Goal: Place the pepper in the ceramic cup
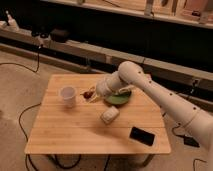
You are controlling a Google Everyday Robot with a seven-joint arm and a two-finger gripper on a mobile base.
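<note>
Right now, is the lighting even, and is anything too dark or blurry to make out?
Camera view: uneven light; the wooden table is lit, the shelving behind falls into darkness. The whole picture is soft: the gripper holds the pepper beside the ceramic cup.
</note>
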